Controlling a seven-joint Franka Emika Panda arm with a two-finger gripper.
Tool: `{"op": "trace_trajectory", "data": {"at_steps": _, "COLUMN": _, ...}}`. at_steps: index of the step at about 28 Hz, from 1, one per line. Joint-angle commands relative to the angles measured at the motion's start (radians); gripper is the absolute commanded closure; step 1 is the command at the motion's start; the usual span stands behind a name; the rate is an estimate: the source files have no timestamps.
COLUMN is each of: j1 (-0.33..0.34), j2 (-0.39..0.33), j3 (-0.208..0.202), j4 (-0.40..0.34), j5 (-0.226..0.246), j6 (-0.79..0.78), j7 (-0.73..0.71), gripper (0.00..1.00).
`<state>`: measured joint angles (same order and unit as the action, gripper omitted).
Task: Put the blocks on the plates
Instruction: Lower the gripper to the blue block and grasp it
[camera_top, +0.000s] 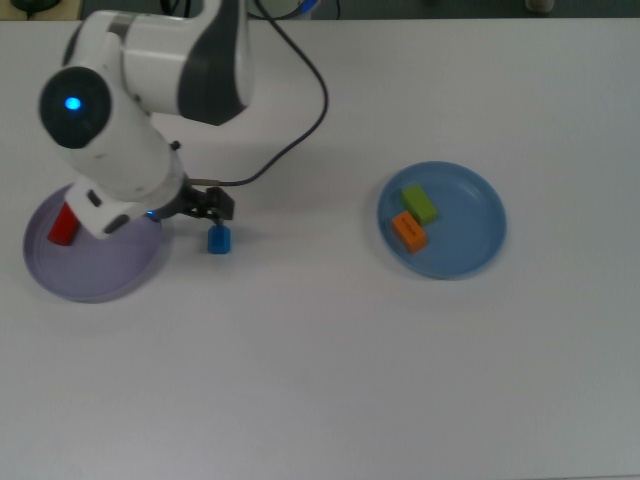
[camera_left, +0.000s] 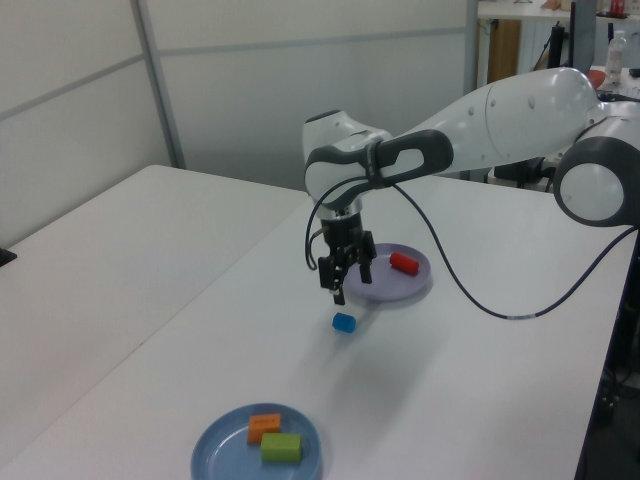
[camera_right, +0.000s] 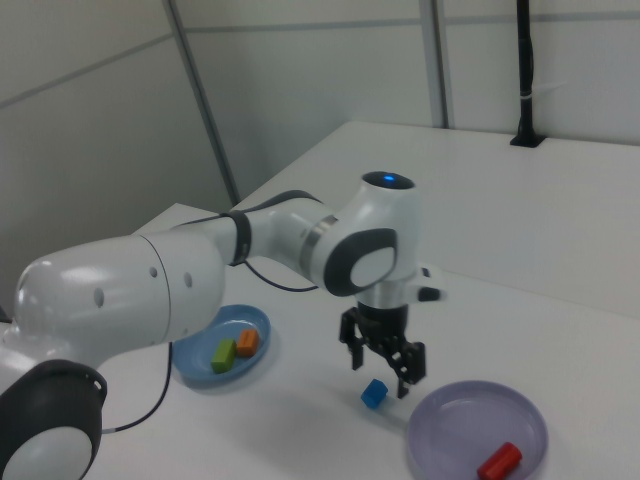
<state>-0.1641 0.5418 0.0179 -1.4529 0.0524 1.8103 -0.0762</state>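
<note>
Currently the jaws of the gripper (camera_left: 343, 282) stand spread and empty, poised just above the blue cube (camera_left: 344, 323), which rests alone on the white worktop (camera_top: 320, 360) near the purple plate (camera_top: 95, 280); this position suits a straight descent over the cube. Outward from there, the red block (camera_top: 63, 224) lies on the purple plate, while the green block (camera_top: 419, 204) and orange block (camera_top: 409, 232) lie side by side on the blue plate (camera_top: 470, 225), well apart, so only the cube appears left to place.
</note>
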Motion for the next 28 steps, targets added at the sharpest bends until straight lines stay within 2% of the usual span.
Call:
{"op": "trace_trajectory", "data": {"at_steps": 1, "j1": 0.048, "j2": -0.016, "j3": -0.012, "j4": -0.018, "j5": -0.029, "j6": -0.017, "j7": -0.011, "gripper": 0.0}}
{"op": "trace_trajectory", "data": {"at_steps": 5, "j1": 0.067, "j2": -0.014, "j3": -0.012, "j4": -0.018, "j5": -0.061, "j6": -0.016, "j7": -0.011, "gripper": 0.0}}
{"op": "trace_trajectory", "data": {"at_steps": 8, "j1": 0.071, "j2": -0.014, "j3": -0.012, "j4": -0.018, "j5": -0.104, "j6": -0.016, "j7": -0.011, "gripper": 0.0}}
{"op": "trace_trajectory", "data": {"at_steps": 11, "j1": 0.071, "j2": -0.013, "j3": -0.013, "j4": -0.018, "j5": -0.121, "j6": -0.016, "j7": -0.011, "gripper": 0.0}}
{"op": "trace_trajectory", "data": {"at_steps": 17, "j1": 0.09, "j2": 0.001, "j3": -0.012, "j4": -0.02, "j5": -0.143, "j6": -0.012, "j7": -0.011, "gripper": 0.0}}
{"op": "trace_trajectory", "data": {"at_steps": 28, "j1": 0.103, "j2": 0.036, "j3": -0.012, "j4": -0.02, "j5": -0.146, "j6": 0.0, "j7": -0.011, "gripper": 0.0}}
